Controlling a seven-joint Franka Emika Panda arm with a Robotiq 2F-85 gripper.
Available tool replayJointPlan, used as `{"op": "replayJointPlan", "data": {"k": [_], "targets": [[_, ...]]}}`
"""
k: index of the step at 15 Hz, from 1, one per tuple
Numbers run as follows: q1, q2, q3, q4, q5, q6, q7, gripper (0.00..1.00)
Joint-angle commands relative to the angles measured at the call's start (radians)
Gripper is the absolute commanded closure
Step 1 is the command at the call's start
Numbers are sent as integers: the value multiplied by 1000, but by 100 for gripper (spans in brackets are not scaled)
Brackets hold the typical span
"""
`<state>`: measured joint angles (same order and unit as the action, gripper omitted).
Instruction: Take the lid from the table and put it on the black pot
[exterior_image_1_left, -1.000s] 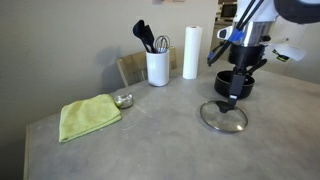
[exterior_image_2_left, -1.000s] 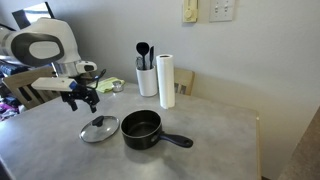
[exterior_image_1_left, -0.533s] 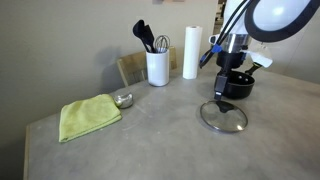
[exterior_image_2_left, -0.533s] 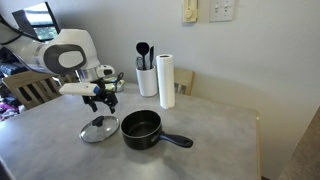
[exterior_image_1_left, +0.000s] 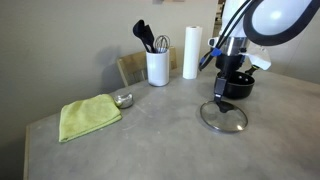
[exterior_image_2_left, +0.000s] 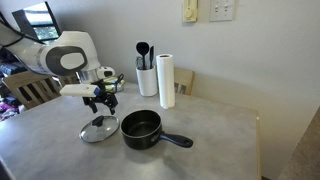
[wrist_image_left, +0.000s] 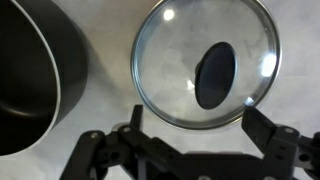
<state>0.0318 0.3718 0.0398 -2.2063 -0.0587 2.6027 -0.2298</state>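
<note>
In the wrist view the gripper (wrist_image_left: 190, 152) hung with fingers spread wide, holding nothing, over the lid (wrist_image_left: 207, 62). The lid lay flat, knob up, on the table (wrist_image_left: 110, 112), just right of the black pot (wrist_image_left: 35, 80), not touching. The frame edge cut the pot off. In an exterior view its handle (exterior_image_2_left: 176, 140) pointed right across bare tabletop.

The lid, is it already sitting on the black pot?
No, the lid lies flat on the table beside the open pot.
</note>
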Motion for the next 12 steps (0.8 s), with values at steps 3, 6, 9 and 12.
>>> {"op": "replayJointPlan", "data": {"k": [3,6,9,12], "targets": [[-7,27,-5,-21,-62,30,42,0],[-31,36,36,-17,-2,20,3,0],[-42,47,71,-24,54,20,-28,0],[-40,53,75,-31,65,24,-39,0]]}}
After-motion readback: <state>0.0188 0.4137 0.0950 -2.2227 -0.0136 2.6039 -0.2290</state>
